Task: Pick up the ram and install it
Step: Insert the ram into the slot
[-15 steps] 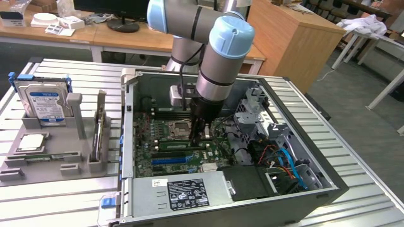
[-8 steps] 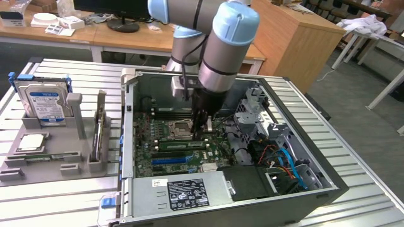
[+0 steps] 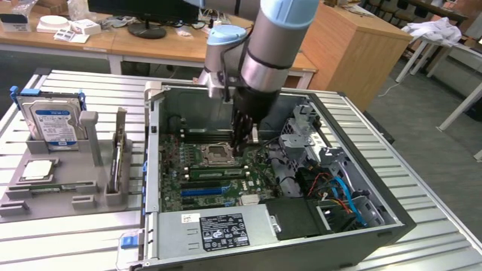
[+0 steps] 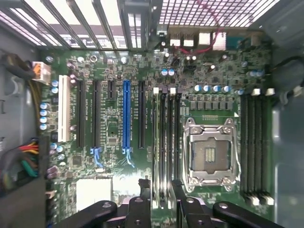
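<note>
Wrist view has the ram (image 4: 162, 142) edge-on in a memory slot just beside the empty CPU socket (image 4: 209, 154). Its length runs straight away from the gripper (image 4: 161, 189), which stands spread astride its near end, grasping nothing.

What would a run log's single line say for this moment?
gripper: open | over: memory slots beside empty processor socket | held: nothing | ram: green stick in slot, seating unclear
</note>
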